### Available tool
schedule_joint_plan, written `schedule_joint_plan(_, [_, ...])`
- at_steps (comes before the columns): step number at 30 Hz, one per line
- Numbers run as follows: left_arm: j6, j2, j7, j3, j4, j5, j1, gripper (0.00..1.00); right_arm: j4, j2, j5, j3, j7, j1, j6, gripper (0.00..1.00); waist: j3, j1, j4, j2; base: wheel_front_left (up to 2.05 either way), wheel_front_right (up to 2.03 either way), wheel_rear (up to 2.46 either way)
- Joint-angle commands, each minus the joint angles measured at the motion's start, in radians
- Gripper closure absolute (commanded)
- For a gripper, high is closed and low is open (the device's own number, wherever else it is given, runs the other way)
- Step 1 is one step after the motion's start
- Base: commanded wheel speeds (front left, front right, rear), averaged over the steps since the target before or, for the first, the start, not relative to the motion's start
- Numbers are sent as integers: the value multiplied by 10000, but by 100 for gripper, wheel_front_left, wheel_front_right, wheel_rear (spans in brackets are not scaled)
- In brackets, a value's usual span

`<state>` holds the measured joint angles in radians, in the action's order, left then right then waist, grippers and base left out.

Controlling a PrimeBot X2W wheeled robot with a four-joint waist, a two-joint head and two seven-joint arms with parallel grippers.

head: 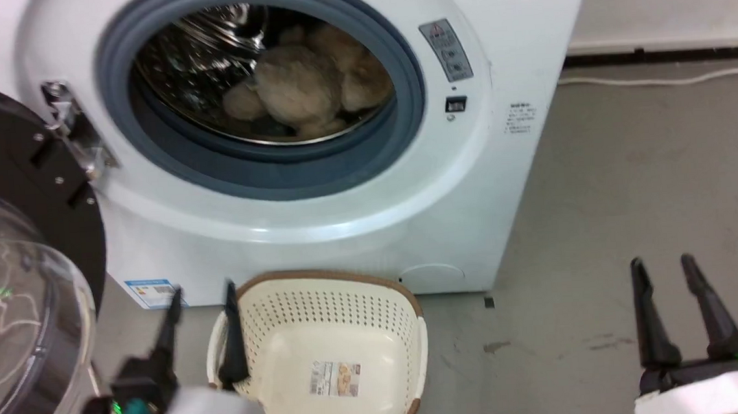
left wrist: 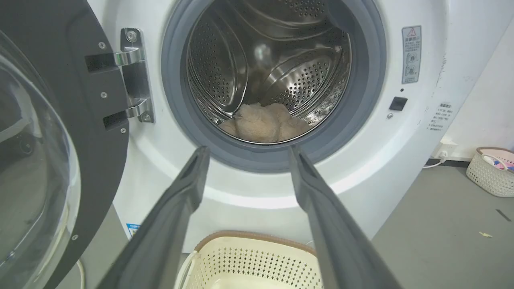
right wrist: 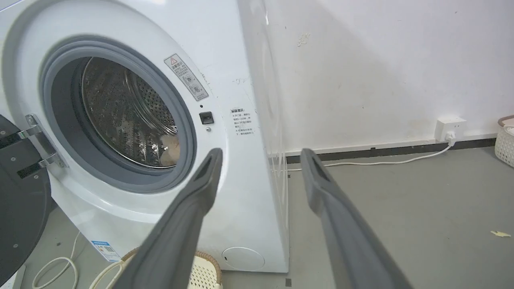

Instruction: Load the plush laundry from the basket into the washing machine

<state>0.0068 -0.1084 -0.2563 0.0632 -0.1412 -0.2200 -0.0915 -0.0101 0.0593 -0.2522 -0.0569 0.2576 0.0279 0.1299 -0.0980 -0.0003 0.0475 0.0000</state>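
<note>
The fluffy cream-beige plush laundry point(head: 308, 84) lies inside the steel drum of the white washing machine point(head: 357, 221), behind the grey rubber ring; it also shows in the left wrist view as plush laundry point(left wrist: 263, 122). The cream basket point(head: 328, 359) with a brown rim stands on the floor in front of the washer, holding nothing but its label sticker. My left gripper point(head: 200, 295) is open at the basket's left rim, nothing between its fingers. My right gripper point(head: 663, 266) is open over bare floor at the lower right.
The washer's black-framed domed door point(head: 11, 290) hangs open at the left, close to my left arm. A white cable point(head: 665, 76) runs along the wall's foot to a socket point(right wrist: 449, 128). A second small basket point(left wrist: 492, 170) sits on the floor by the wall.
</note>
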Motion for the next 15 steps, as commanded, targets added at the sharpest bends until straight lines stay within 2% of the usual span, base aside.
schedule_joint_plan(1, [44,54,-54,142,106,204,314,0,-21,-37,129,76,42,222,8,0,202,3,-116,0,0,0,0])
schedule_joint_plan(8, [72,307,-54,601,308,612,1145,0,-20,-81,308,309,42,640,8,0,547,3,-142,0,0,0,0])
schedule_joint_plan(11, [106,382,-54,559,307,564,1301,0,22,-86,-118,267,42,700,8,0,630,3,-128,0,0,0,0])
schedule_joint_plan(15, [298,401,-54,490,147,808,1431,0,46,-88,-121,304,42,672,8,0,720,3,-161,0,0,0,0])
